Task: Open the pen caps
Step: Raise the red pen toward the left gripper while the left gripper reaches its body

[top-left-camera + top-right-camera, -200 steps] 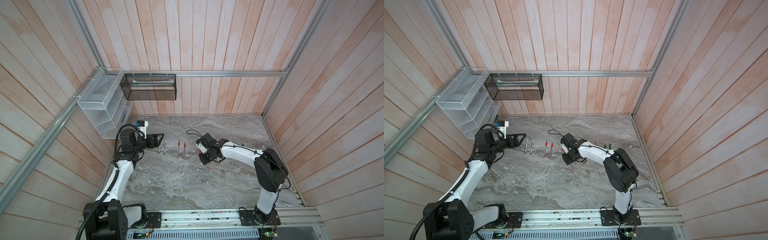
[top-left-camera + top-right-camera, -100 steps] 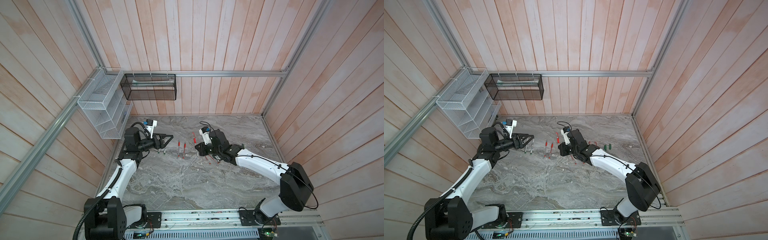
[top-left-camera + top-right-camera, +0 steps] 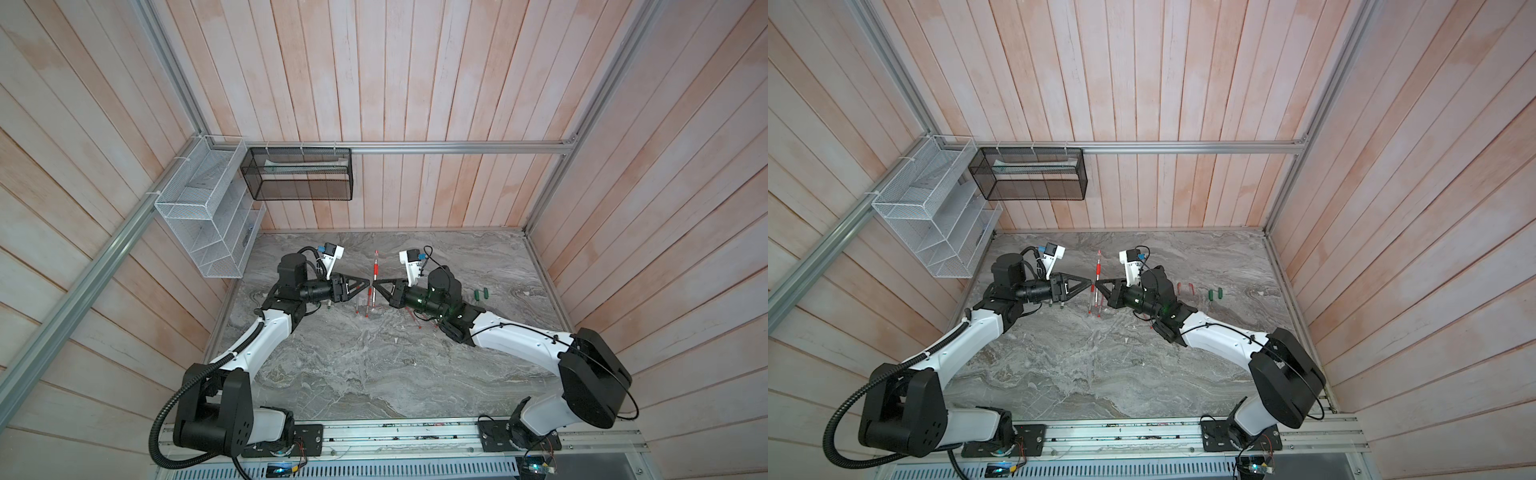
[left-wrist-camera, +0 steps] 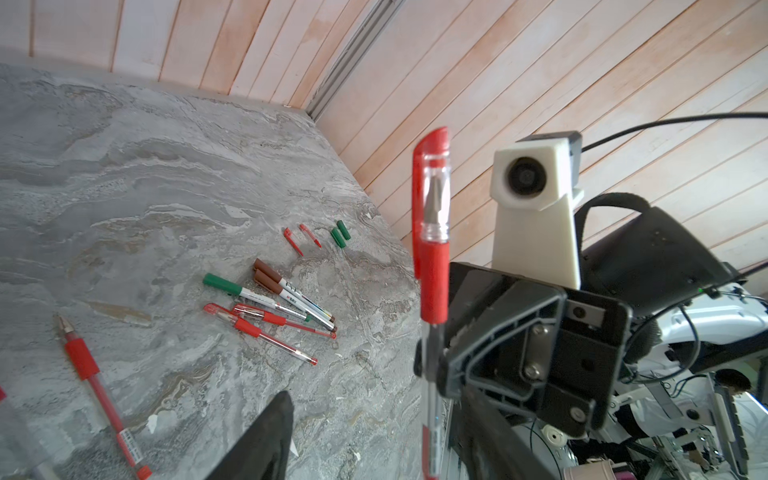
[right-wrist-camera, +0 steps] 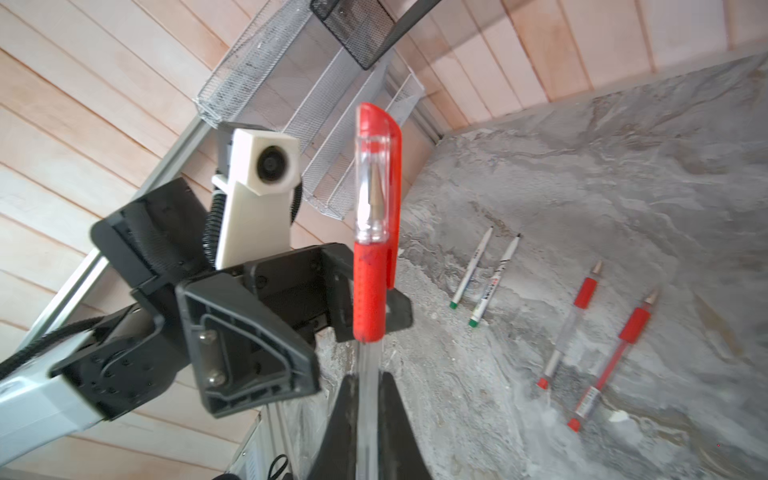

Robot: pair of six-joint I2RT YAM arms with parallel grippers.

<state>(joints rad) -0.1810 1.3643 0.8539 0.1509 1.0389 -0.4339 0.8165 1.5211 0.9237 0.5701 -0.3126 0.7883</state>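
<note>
Top views: right gripper (image 3: 375, 285) clenched on the clear barrel of an upright red pen (image 3: 374, 277). The red cap (image 3: 376, 259) sits on the pen's upper end. Left gripper (image 3: 1091, 284) is level with the pen's grip, tips at the pen. Loose green caps (image 3: 1215, 294) and loose red caps (image 3: 1185, 288) lie on the table (image 3: 1100, 374), well off the pen on the right arm's side. Left wrist: left fingers (image 4: 266, 440) apart, closing, with the pen between them and one finger clear of it. Right wrist: right fingers (image 5: 395, 419) pinch the barrel below the grip. Two uncapped red pens (image 5: 569, 326) lie beyond the pen.
</note>
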